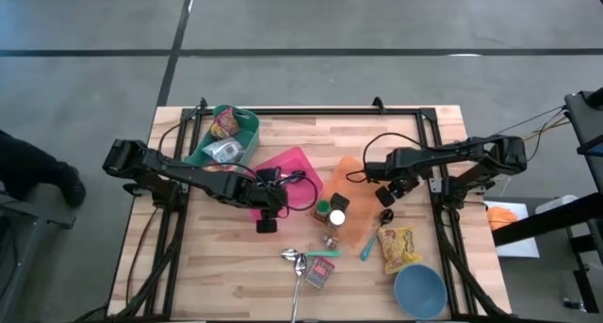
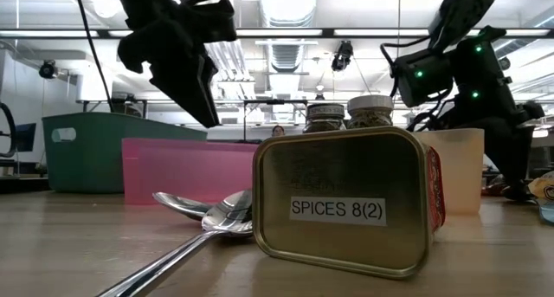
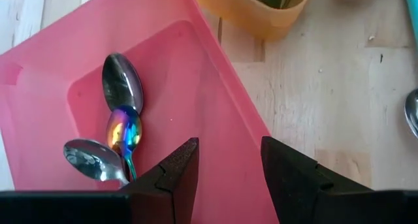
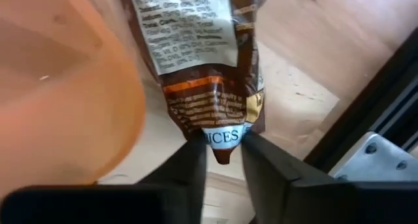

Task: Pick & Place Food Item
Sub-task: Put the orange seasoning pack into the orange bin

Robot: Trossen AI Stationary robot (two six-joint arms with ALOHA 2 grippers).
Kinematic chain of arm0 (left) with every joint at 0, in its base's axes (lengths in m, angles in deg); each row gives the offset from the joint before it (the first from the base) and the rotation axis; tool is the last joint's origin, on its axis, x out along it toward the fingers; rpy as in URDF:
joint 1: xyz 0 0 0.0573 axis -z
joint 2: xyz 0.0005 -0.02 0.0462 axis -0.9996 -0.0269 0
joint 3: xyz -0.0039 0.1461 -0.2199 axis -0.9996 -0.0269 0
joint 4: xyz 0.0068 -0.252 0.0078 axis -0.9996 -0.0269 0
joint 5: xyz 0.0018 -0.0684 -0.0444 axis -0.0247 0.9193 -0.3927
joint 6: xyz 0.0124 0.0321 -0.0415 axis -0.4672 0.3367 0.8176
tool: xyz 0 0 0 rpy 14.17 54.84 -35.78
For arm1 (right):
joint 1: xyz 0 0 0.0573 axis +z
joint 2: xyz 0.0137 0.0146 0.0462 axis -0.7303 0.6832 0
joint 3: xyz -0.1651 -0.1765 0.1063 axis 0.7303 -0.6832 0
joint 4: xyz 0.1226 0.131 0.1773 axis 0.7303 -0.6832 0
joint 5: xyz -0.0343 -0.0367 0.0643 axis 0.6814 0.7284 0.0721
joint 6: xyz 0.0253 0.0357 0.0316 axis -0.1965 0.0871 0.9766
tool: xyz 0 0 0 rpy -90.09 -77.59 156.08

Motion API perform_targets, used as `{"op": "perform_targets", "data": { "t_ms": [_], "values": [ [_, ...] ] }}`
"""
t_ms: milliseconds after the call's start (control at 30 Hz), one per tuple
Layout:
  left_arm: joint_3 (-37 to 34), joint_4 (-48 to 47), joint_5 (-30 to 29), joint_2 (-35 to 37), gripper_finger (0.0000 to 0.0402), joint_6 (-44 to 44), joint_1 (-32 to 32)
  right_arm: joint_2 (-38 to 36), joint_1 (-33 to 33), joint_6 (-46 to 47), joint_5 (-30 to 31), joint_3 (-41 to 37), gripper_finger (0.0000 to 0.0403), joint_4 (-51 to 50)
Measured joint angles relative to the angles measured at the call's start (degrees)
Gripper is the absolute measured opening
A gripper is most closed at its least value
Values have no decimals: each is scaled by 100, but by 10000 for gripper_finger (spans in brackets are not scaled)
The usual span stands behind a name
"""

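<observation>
A brown food packet (image 4: 202, 54) with a white printed label lies beside the orange tray (image 1: 350, 177), toward the table's right side. My right gripper (image 4: 222, 155) is shut on its near end. My left gripper (image 3: 228, 168) hangs open over the right edge of the pink tray (image 3: 163, 87), touching nothing. Three spoons (image 3: 122, 110) lie inside that tray. In the high view my left gripper (image 1: 267, 213) is at the pink tray's near side. My right gripper (image 1: 387, 199) stands just right of the orange tray. My right gripper pinches the packet's sealed end (image 4: 222, 138), by a small white label, between its two fingers. The fingers come steeply from above. The packet stretches away from them along the orange tray's edge; whether it rests on the table I cannot tell.
Two spice jars (image 1: 330, 213) stand at the orange tray's near end. A labelled spice tin (image 2: 346, 202), two spoons (image 1: 296, 260), a teal spoon (image 1: 367, 246), a yellow packet (image 1: 399, 249) and a blue bowl (image 1: 419, 291) lie near the front. A green bin (image 1: 226, 135) sits far left.
</observation>
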Motion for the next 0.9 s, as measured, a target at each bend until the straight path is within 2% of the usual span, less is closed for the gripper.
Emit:
{"op": "perform_targets", "data": {
  "t_ms": [100,233,600,900],
  "values": [
    [-1,-66,3,0,165,61,0,5,-2,4,-17,-4,40,64],
    [-2,-72,3,0,165,64,0,7,-2,7,-21,-7,16,106],
    [0,-93,3,0,165,66,0,-84,15,460,-37,2,11,8],
    [7,-77,2,0,165,66,0,-813,37,989,209,81,9,-516]
  ]
}}
